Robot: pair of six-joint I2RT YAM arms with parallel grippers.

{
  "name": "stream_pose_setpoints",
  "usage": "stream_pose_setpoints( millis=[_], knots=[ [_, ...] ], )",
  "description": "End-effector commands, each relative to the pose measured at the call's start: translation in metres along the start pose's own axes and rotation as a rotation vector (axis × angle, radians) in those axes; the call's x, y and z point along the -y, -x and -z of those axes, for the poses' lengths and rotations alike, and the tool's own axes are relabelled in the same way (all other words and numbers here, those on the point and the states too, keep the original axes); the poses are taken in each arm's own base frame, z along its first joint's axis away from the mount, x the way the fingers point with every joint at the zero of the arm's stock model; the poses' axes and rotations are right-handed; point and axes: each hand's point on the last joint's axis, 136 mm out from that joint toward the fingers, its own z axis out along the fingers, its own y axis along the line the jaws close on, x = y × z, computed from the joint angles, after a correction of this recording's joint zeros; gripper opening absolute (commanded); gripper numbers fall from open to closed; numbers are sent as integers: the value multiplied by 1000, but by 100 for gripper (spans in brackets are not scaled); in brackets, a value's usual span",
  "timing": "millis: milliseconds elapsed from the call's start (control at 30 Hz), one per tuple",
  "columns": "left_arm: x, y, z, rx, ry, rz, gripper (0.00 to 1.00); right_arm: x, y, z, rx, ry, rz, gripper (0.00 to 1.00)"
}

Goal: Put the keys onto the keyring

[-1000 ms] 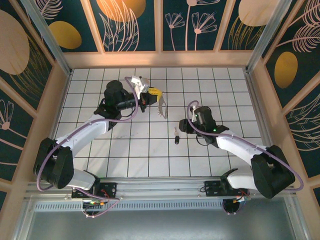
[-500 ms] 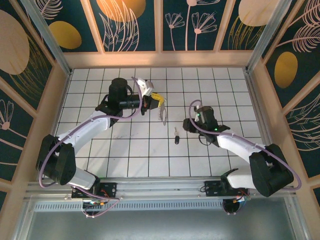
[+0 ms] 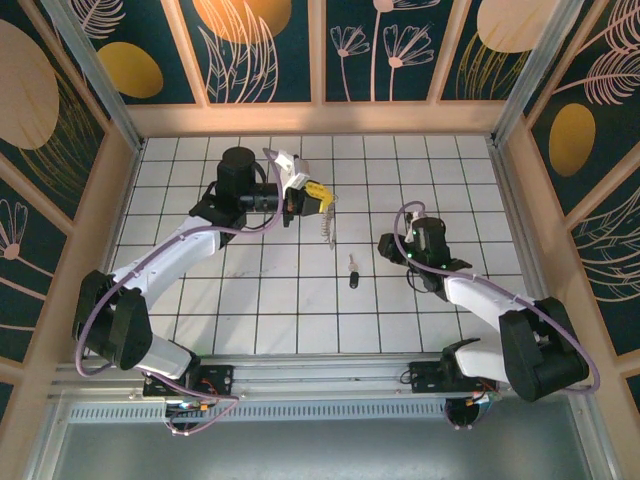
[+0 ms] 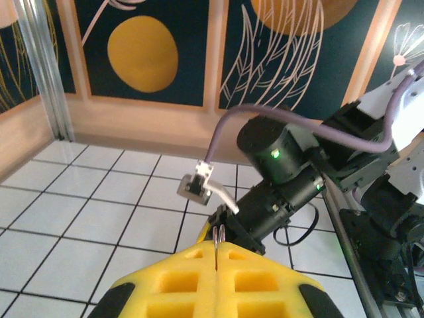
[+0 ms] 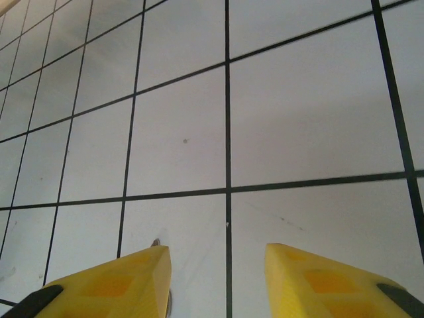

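Note:
My left gripper (image 3: 320, 198) hangs above the tiles at the upper middle, shut on the keyring (image 3: 326, 226), a thin silvery loop dangling below its yellow fingertips. In the left wrist view the ring's edge (image 4: 219, 234) sticks out of the closed fingers (image 4: 179, 281). A slim key with a black head (image 3: 353, 274) lies flat on the tiles between the arms. My right gripper (image 3: 388, 245) is low, right of that key, and open (image 5: 218, 278) with bare tile between its fingers. A small metal tip (image 5: 156, 243) peeks out by its left finger; I cannot tell what it is.
The white tiled floor (image 3: 300, 300) is ringed by a wooden rim and patterned walls (image 3: 320, 50). The right arm's dark wrist and purple cable (image 4: 291, 172) sit close in front of the left gripper.
The left gripper has shifted right with the keyring. The right arm has drawn back to the right, away from the black-headed key, which has not moved.

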Motion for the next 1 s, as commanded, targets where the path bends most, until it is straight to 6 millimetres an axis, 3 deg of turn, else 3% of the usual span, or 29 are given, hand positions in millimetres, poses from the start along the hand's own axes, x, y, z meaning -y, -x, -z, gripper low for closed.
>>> stream_pose_setpoints(
  millis=[0, 533, 967],
  knots=[
    [13, 29, -1, 47, -58, -103, 0, -7, 8, 4, 43, 43, -27, 42],
    [22, 51, -2, 77, -82, -234, 0, -4, 3, -2, 43, 50, -40, 42],
    [17, 33, -2, 45, -15, -343, 0, -23, 26, 0, 88, 101, 10, 42]
  ],
)
